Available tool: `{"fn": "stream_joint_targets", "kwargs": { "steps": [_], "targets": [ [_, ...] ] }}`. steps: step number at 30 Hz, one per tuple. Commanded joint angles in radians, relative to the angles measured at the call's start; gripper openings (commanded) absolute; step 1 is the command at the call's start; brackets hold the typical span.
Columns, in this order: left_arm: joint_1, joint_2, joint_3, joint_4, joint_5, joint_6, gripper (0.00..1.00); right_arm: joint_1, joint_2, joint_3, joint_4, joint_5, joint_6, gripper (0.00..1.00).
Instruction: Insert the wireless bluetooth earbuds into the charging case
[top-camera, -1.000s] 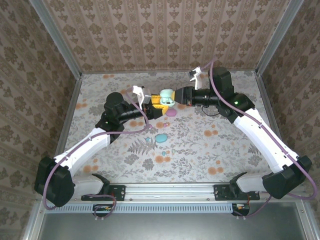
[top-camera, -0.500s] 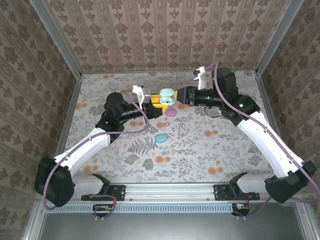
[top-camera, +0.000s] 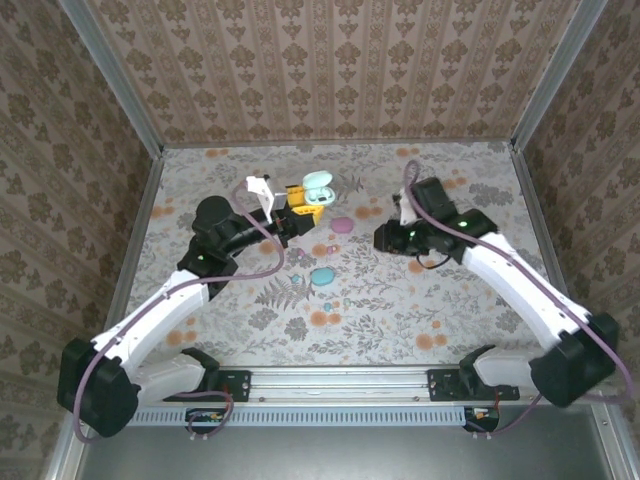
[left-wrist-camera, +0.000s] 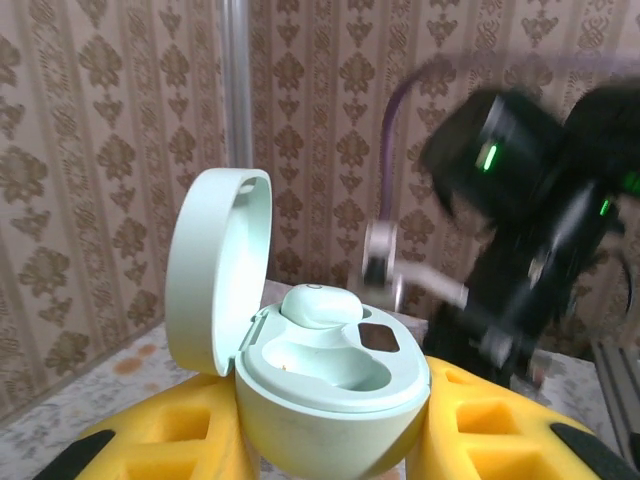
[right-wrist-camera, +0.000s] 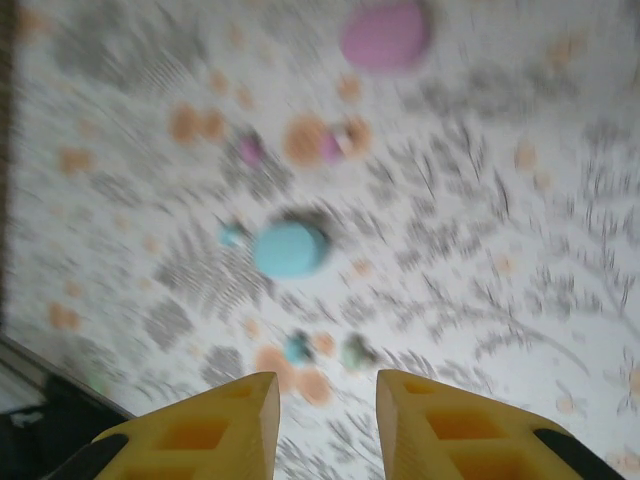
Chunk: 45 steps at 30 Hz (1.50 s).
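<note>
The left end effector (left-wrist-camera: 330, 450) clamps shut on the open mint-green egg-shaped charging case (left-wrist-camera: 335, 395), one mint earbud (left-wrist-camera: 320, 305) seated inside. The right end effector (right-wrist-camera: 327, 420) hangs parted, empty, above tiny pastel earbuds (right-wrist-camera: 250, 150) on the floral worktop (right-wrist-camera: 520, 200); an off-centre pinch could flick one away.
</note>
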Motion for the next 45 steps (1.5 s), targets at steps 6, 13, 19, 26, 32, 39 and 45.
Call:
{"fn": "stream_joint_targets", "kwargs": {
  "steps": [6,13,19,26,32,39,45],
  "targets": [
    [0.023,-0.082,-0.026,-0.019,-0.084,0.033,0.28,0.081,0.211,-0.032,0.009,-0.036,-0.007,0.34],
    [0.028,-0.128,-0.059,-0.03,-0.138,0.041,0.28,0.156,0.398,0.064,-0.033,-0.05,-0.047,0.35],
    [0.03,-0.15,-0.06,-0.059,-0.153,0.066,0.28,0.215,0.521,0.148,-0.097,0.005,-0.068,0.35],
    [0.034,-0.168,-0.058,-0.067,-0.169,0.08,0.28,0.272,0.626,0.249,-0.201,0.092,-0.108,0.35],
    [0.036,-0.176,-0.056,-0.078,-0.169,0.085,0.28,0.294,0.668,0.281,-0.238,0.117,-0.124,0.35],
    [0.036,-0.175,-0.054,-0.078,-0.166,0.082,0.28,0.308,0.709,0.308,-0.274,0.128,-0.141,0.34],
    [0.036,-0.169,-0.05,-0.078,-0.161,0.079,0.28,0.313,0.725,0.321,-0.279,0.127,-0.149,0.34]
  ]
}}
